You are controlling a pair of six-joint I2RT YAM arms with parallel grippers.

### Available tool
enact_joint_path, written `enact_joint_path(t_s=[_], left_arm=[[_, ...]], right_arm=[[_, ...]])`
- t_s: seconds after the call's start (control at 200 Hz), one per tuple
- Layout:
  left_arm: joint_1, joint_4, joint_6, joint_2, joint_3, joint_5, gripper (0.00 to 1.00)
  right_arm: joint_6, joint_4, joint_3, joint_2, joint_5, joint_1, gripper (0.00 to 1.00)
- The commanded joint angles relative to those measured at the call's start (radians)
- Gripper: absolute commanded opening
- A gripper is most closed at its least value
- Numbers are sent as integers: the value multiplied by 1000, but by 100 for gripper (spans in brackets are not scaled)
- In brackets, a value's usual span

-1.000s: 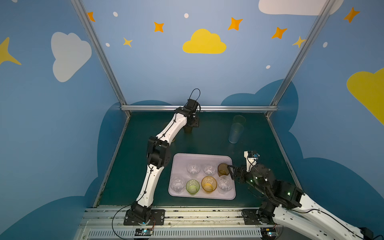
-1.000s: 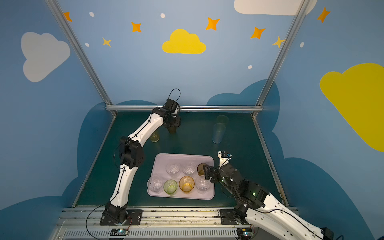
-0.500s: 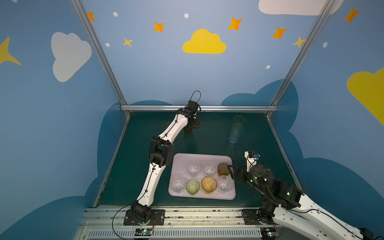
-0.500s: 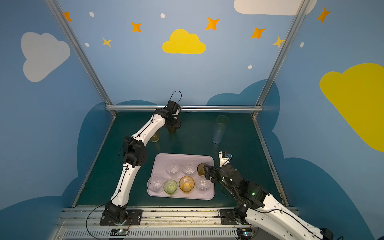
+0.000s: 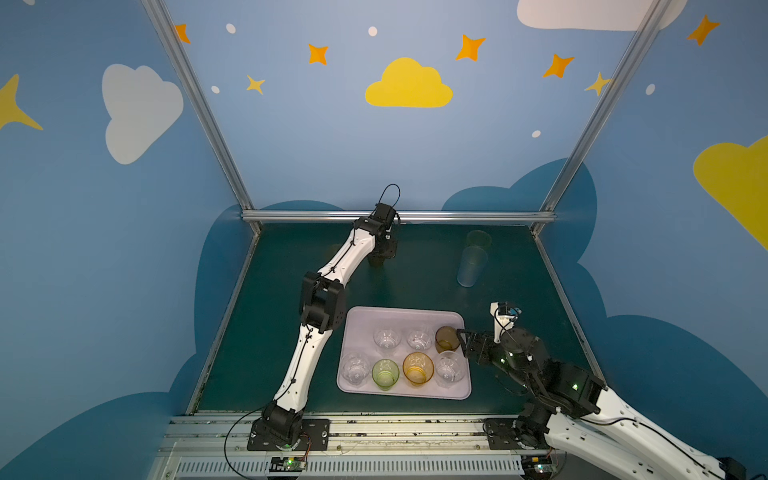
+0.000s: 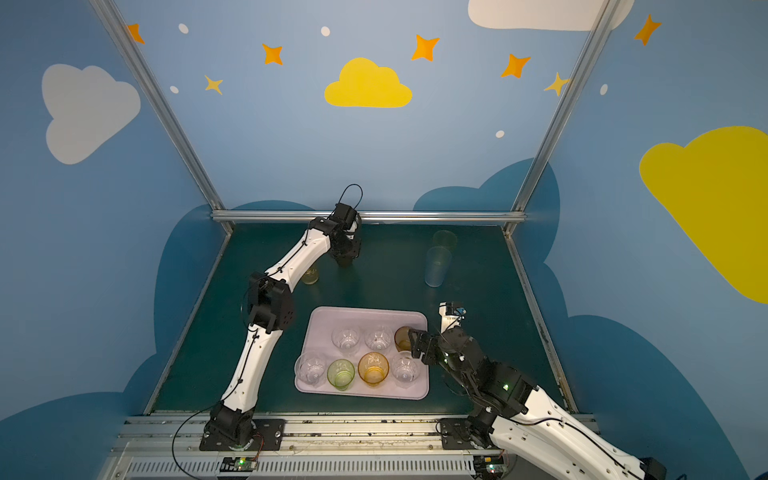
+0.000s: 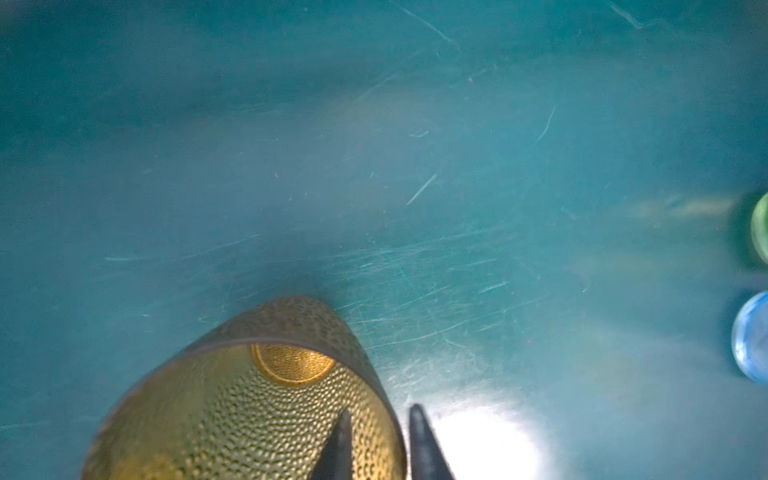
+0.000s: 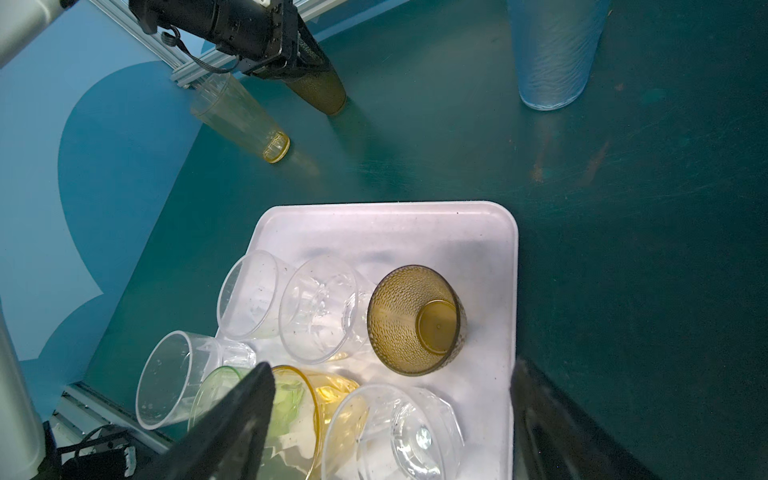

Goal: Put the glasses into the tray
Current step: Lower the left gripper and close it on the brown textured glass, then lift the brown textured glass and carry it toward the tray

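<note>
Pinching the wall of a dimpled tumbler [image 7: 266, 415] with my left pincer [image 7: 380, 412], I am reaching to the far side of the dark green table [image 5: 415, 286], close to the back rail [image 5: 457, 216]. One finger [image 7: 338, 444] is sitting inside the cup and the other is lying outside it, with the rim caught in the narrow gap between them. The tumbler is standing upright on the table, well apart from the tray [image 5: 399, 318].

My right pincer [image 8: 390, 372] is hanging wide open and gripping nothing, over the right edge of the tray. Its tips are pointing at a brown glass [image 5: 446, 338] in the tray's back row; whether they are touching it I cannot tell.

Seven glasses are standing in the tray. The back row is holding two clear glasses [image 5: 386, 338] and the brown one. The front row is holding a clear one at each end, with a green glass [image 5: 385, 372] and an amber glass [image 5: 417, 368] between them.

Three taller ones are standing on the table outside the tray: a pale blue cup [image 5: 471, 266] at the back right, a green cup [image 5: 478, 240] just behind it, and a yellow cup [image 6: 310, 274] beside my left arm [image 6: 291, 257], near the tumbler I am gripping
</note>
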Motion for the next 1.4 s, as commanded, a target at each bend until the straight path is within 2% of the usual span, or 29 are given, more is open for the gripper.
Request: enact_joint_path(t_s=[0.0, 0.14, 0.255, 0.846, 1.066, 1.397], left_arm=[[3, -28, 17, 14, 26, -19, 18], [3, -42, 22, 11, 26, -28, 13], [2, -49, 15, 5, 26, -30, 4], [-10, -94, -72, -69, -16, 30, 4], [-35, -61, -97, -172, -125, 28, 4], [-73, 54, -139, -409, -415, 18, 4]], right_arm=[[14, 0, -11, 11, 16, -7, 88], [23, 12, -16, 22, 17, -11, 88], [25, 22, -20, 28, 13, -14, 88], [47, 9, -33, -15, -33, -31, 87], [65, -43, -25, -58, -54, -32, 88], [96, -80, -27, -88, -84, -32, 88]])
